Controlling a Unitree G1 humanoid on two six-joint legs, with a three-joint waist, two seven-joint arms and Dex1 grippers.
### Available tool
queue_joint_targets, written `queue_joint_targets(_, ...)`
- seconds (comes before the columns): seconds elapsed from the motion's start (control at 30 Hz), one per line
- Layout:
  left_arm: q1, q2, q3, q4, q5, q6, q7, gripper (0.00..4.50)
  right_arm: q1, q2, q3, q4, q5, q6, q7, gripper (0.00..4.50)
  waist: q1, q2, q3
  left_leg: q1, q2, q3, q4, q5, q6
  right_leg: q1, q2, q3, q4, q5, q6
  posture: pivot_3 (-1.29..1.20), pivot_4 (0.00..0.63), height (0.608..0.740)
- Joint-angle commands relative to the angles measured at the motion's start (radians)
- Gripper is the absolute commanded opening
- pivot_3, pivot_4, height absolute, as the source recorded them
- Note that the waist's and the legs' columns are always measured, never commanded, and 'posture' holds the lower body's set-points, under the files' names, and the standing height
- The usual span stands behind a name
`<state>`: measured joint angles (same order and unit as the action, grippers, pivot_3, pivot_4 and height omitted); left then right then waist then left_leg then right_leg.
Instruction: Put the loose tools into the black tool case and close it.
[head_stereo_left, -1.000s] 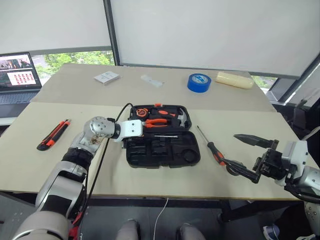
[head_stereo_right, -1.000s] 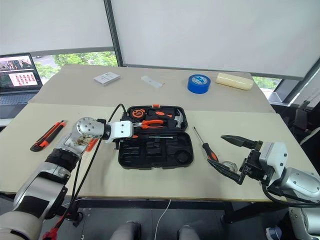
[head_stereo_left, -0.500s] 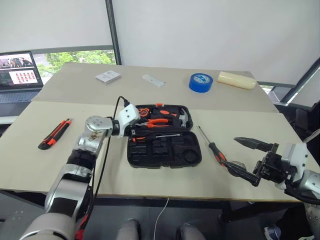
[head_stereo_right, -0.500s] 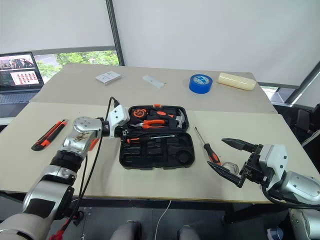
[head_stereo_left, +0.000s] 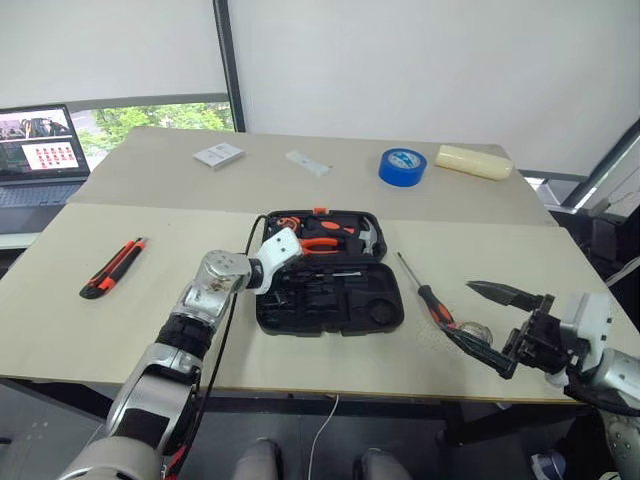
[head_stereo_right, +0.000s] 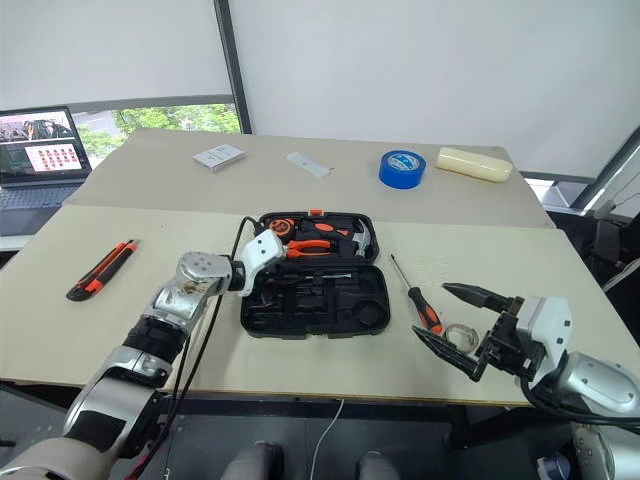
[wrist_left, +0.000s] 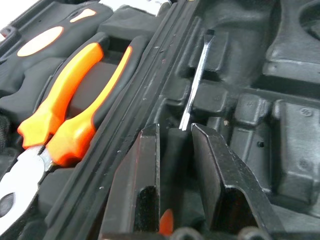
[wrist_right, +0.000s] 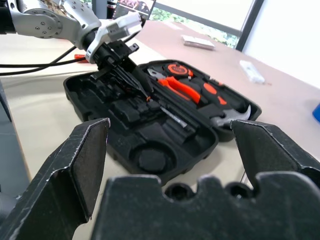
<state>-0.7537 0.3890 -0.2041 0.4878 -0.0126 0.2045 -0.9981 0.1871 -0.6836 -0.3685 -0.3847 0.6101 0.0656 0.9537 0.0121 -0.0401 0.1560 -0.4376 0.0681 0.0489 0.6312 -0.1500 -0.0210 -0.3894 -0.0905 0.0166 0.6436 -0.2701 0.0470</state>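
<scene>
The black tool case (head_stereo_left: 375, 312) lies open in the middle of the table. My left gripper (head_stereo_left: 283, 275) reaches into its left side, fingers (wrist_left: 142, 170) closed against the black handle of a screwdriver whose metal shaft (wrist_left: 196, 80) lies in a recess. The right gripper (head_stereo_right: 430, 311) hovers open to the right of the case, with the small grey tape roll (head_stereo_right: 458, 332) on the table by its lower finger. Another black-and-orange screwdriver (head_stereo_left: 428, 296) lies between the case and that gripper. The orange-and-black utility knife (head_stereo_left: 112, 268) rests far left.
Orange-handled pliers (head_stereo_left: 325, 242) and a hammer (head_stereo_left: 368, 235) sit in the case's far half. At the back of the table are a blue tape roll (head_stereo_left: 400, 165), a pale block (head_stereo_left: 470, 160), a white box (head_stereo_left: 218, 154) and a laptop (head_stereo_left: 40, 150).
My left hand has rolled and shifted right, deeper over the case's left side, and its fingers have drawn closer together. The right gripper has stayed open in place.
</scene>
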Motion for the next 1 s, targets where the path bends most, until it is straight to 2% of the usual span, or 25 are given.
queue_joint_targets(0.03, 0.036, 0.017, 0.119, -0.092, -0.153, -0.088, -0.078, 2.13, 0.045, 0.016, -0.086, -0.031, -0.002, -0.003, -0.052, 4.50, -0.001, 0.000, 0.000, 0.000, 0.000, 0.000, 0.000, 0.000, 0.000, -0.001, 0.000, 0.000, 0.000, 0.000, 0.000, 0.00, 0.150, 0.740)
queue_joint_targets(0.13, 0.109, 0.080, 0.236, -0.199, -0.323, -0.068, -0.200, 3.26, 0.141, 0.037, -0.151, 0.005, -0.032, -0.026, -0.067, 4.50, -0.002, 0.000, 0.000, -0.001, 0.000, 0.000, -0.002, 0.000, 0.000, -0.002, 0.000, 0.000, 0.000, 0.003, -0.006, 0.00, 0.150, 0.740)
queue_joint_targets(0.23, 0.189, 0.134, 0.293, -0.270, -0.420, -0.043, -0.283, 4.31, 0.201, 0.065, -0.195, 0.042, -0.070, -0.068, -0.082, 4.50, -0.004, 0.001, -0.001, -0.001, 0.000, 0.000, -0.004, 0.000, 0.000, -0.002, 0.000, 0.000, -0.001, 0.002, -0.007, 0.00, 0.150, 0.740)
queue_joint_targets(0.27, 0.218, 0.153, 0.305, -0.289, -0.433, -0.047, -0.297, 4.44, 0.212, 0.077, -0.210, 0.059, -0.096, -0.094, -0.100, 4.50, -0.004, 0.003, -0.001, 0.000, 0.000, 0.000, -0.004, 0.000, 0.000, -0.001, 0.000, 0.000, -0.001, 0.002, -0.007, 0.00, 0.150, 0.740)
queue_joint_targets(0.33, 0.339, 0.234, 0.344, -0.389, -0.478, -0.010, -0.354, 4.44, 0.268, 0.102, -0.249, 0.102, -0.186, -0.084, -0.195, 4.50, -0.006, 0.005, -0.002, 0.001, 0.000, 0.001, -0.004, 0.000, 0.000, -0.001, 0.000, 0.000, -0.001, 0.001, -0.006, 0.00, 0.150, 0.740)
queue_joint_targets(0.43, 0.452, 0.299, 0.374, -0.483, -0.519, 0.007, -0.390, 4.44, 0.326, 0.104, -0.262, 0.114, -0.207, -0.044, -0.209, 4.50, -0.009, 0.006, -0.002, 0.002, 0.000, 0.001, -0.004, 0.000, 0.000, -0.001, -0.001, 0.000, -0.001, 0.000, -0.007, 0.00, 0.150, 0.740)
queue_joint_targets(0.5, 0.539, 0.316, 0.412, -0.495, -0.534, -0.047, -0.418, 4.44, 0.315, 0.064, -0.263, 0.034, -0.122, 0.128, -0.251, 4.50, -0.006, 0.006, -0.001, 0.002, 0.001, 0.001, -0.005, -0.002, -0.002, -0.001, -0.002, -0.001, -0.001, -0.004, -0.013, 0.00, 0.150, 0.740)
queue_joint_targets(0.6, 0.589, 0.300, 0.437, -0.487, -0.537, -0.111, -0.420, 4.44, 0.242, -0.028, -0.222, -0.051, -0.050, 0.354, -0.294, 4.50, -0.013, 0.009, 0.000, 0.004, 0.001, 0.003, -0.004, -0.005, -0.007, -0.001, -0.004, 0.000, -0.001, -0.004, -0.010, 0.00, 0.150, 0.740)
queue_joint_targets(0.7, 0.583, 0.268, 0.425, -0.487, -0.524, -0.152, -0.386, 4.44, 0.105, -0.125, -0.158, -0.087, 0.001, 0.564, -0.353, 4.50, -0.017, 0.009, 0.001, 0.007, 0.002, 0.004, -0.004, -0.005, -0.008, 0.000, -0.005, 0.001, -0.002, -0.002, -0.011, 0.00, 0.150, 0.740)
queue_joint_targets(0.83, 0.569, 0.228, 0.393, -0.512, -0.530, -0.152, -0.350, 4.44, -0.163, -0.255, 0.027, -0.059, 0.009, 0.846, -0.415, 4.50, -0.016, 0.009, 0.001, 0.008, 0.001, 0.004, -0.004, -0.005, -0.008, -0.002, -0.005, 0.000, -0.003, -0.001, -0.011, 0.00, 0.150, 0.740)
queue_joint_targets(0.97, 0.576, 0.215, 0.370, -0.511, -0.523, -0.160, -0.340, 4.44, -0.443, -0.240, 0.241, 0.066, -0.052, 0.984, -0.451, 4.50, -0.015, 0.008, 0.001, 0.005, 0.001, 0.004, -0.003, -0.003, -0.004, 0.000, -0.004, 0.000, -0.002, -0.001, -0.011, 0.00, 0.150, 0.740)
queue_joint_targets(1.0, 0.577, 0.213, 0.367, -0.513, -0.521, -0.162, -0.337, 4.44, -0.499, -0.233, 0.295, 0.099, -0.075, 1.007, -0.455, 4.50, -0.016, 0.008, 0.001, 0.002, 0.001, 0.004, -0.003, 0.001, 0.003, -0.002, -0.003, 0.001, -0.003, 0.000, -0.012, 0.00, 0.150, 0.740)
